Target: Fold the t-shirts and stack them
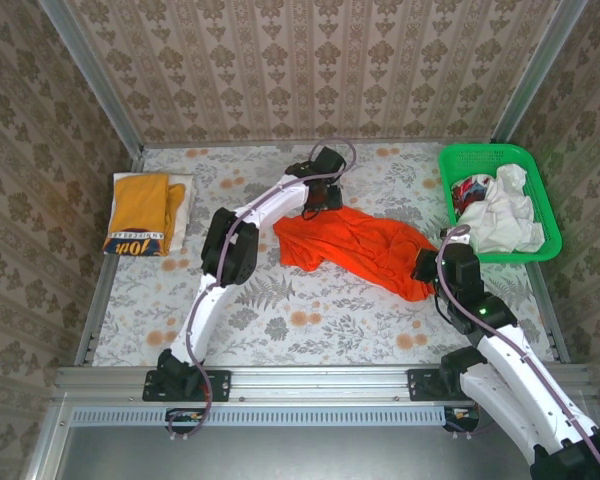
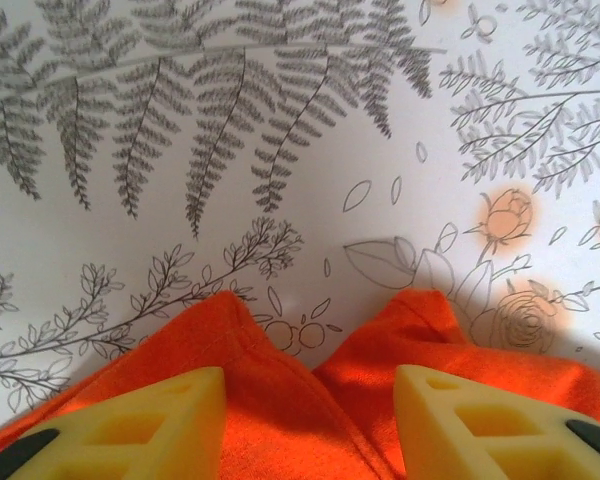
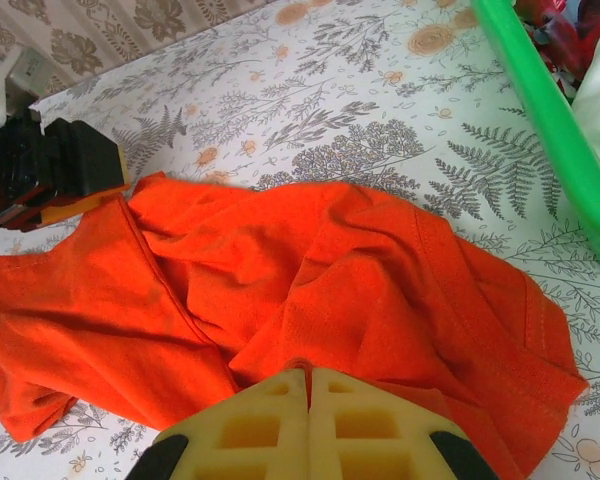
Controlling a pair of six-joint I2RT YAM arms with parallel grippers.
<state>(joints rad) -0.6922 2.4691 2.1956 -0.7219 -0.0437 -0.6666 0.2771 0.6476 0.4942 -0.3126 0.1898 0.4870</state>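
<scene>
Writing: the mustard-yellow t-shirt has a navy band along its near edge with white lettering that looks like "Joh". A smaller line above it is too small to read.
Folded stack: the mustard-yellow t-shirt lies folded at the far left of the table, on top of a folded white t-shirt whose edge shows on its right side.
Left arm: it stretches from its base at the near edge, bends at the elbow and slants to the far middle of the table, wrist tipped down over the cloth.
Left gripper: it sits at the far-left edge of the orange-red t-shirt. In the wrist view its yellow fingers stand apart, with two humps of orange cloth lying between and under them.
Right arm: it leans in from the near right, its forearm angled toward the middle.
Right gripper: it is at the shirt's near-right end. In the wrist view its fingers are pressed together, pinching a small fold of the cloth at their tips.
Orange-red t-shirt: it is crumpled in the middle of the table, its long axis running from far-left to near-right. No print shows on it.
Basket: green mesh, at the far right, holding crumpled white cloth and a red patterned piece.
</scene>
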